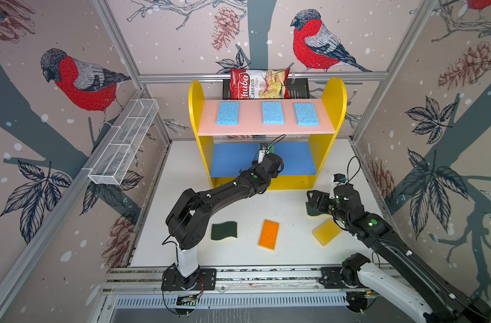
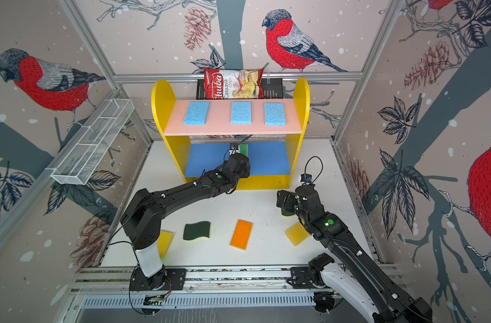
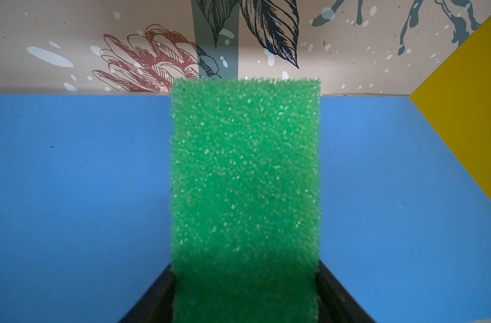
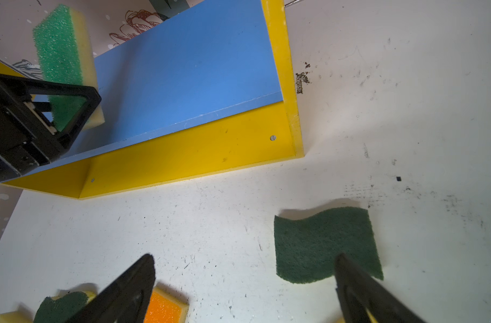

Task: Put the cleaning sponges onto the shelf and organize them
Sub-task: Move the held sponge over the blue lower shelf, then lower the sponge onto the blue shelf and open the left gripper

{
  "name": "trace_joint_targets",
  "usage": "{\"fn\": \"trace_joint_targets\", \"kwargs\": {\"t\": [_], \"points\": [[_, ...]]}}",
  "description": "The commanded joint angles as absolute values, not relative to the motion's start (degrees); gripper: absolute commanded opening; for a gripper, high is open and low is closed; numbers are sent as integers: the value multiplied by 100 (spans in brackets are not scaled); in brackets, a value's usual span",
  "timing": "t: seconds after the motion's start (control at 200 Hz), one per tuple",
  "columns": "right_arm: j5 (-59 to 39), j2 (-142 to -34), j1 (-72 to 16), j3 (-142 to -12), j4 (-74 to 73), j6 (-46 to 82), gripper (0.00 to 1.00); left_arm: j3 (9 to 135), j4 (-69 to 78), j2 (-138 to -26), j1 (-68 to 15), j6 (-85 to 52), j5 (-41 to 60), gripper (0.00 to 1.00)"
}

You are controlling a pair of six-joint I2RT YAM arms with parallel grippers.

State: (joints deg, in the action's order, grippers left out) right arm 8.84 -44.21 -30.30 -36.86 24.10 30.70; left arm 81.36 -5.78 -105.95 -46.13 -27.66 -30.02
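Note:
The shelf point(image 1: 252, 123) carries three light blue sponges point(image 1: 272, 112) on its pink board. My left gripper point(image 3: 245, 279) reaches under that board, shut on the green-topped sponge point(image 3: 245, 181), which hangs just above the middle of the blue board point(image 3: 79, 195). On the white table lie a wavy dark green sponge point(image 1: 224, 230), an orange-topped one point(image 1: 269, 234) and a yellow one point(image 1: 327, 231). Another yellow sponge point(image 2: 166, 240) shows beside the left arm's base. My right gripper point(image 4: 244, 260) is open well above the table, one finger over a second wavy sponge point(image 4: 322, 243).
A red chips bag point(image 1: 259, 84) stands in a black rack point(image 1: 297, 89) behind the shelf. A white wire mesh basket point(image 1: 124, 142) hangs on the left wall. Both arm bases sit on a rail along the table's front edge.

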Motion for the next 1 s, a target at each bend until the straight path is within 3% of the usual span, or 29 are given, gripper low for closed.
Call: {"fn": "trace_joint_targets", "kwargs": {"t": [0.0, 0.695, 0.996], "points": [[968, -4431, -3026, -3724, 2347, 2969, 99, 8278, -387, -10690, -4588, -2684, -3056, 66], [934, -4497, -2996, -3726, 2336, 2939, 100, 8802, -1132, -11096, -4579, -3045, -3147, 68], [943, -4413, -2983, -3709, 2407, 2962, 100, 8912, -1342, -11237, -4577, -3093, -3199, 75]]}}
